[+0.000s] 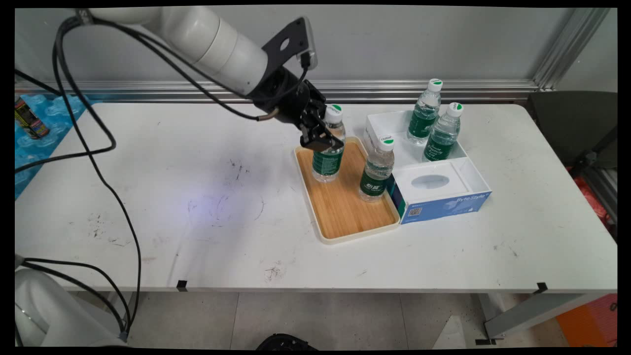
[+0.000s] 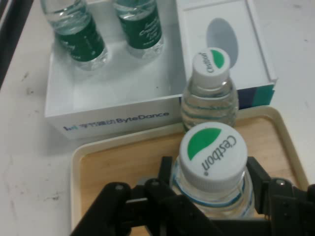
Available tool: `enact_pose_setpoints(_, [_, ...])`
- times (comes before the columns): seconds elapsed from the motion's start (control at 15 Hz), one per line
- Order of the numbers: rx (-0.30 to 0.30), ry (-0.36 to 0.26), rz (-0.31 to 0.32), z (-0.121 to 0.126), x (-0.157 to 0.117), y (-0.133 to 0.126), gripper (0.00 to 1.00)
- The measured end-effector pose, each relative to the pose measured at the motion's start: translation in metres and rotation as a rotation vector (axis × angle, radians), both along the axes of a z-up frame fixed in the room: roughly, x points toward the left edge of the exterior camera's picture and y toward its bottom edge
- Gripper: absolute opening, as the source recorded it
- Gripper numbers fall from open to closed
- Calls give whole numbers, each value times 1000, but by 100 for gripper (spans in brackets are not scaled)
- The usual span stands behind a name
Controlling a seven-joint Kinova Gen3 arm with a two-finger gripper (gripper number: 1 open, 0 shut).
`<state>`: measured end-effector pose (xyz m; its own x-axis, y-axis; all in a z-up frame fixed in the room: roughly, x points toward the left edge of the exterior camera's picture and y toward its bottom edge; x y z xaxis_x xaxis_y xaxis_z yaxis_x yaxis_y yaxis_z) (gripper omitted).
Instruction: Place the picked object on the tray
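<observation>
A clear water bottle (image 1: pixel 327 162) with a green label and a white and green cap (image 2: pixel 212 156) is held in the air above the far end of a wooden tray (image 1: pixel 345 217). My gripper (image 1: pixel 321 140) is shut on this bottle just below the cap, one finger (image 2: pixel 166 173) on each side of the neck. A second, similar bottle (image 1: pixel 377 172) stands on the tray's right side, close to the held one and apart from it; in the hand view this second bottle (image 2: pixel 210 93) is just beyond the cap.
A white open box (image 1: pixel 394 123) to the right of the tray holds two more bottles (image 1: pixel 424 116) (image 1: pixel 443 133). A blue and white tissue box (image 1: pixel 438 190) sits against the tray's right edge. Black cables hang at the left. A can (image 1: pixel 29 118) stands far left.
</observation>
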<state>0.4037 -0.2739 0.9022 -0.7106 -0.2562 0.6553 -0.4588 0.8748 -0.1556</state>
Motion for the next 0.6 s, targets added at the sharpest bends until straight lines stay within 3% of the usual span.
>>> enact_pose_setpoints(0.6, [-4,40,-35,-40,-3,15,0])
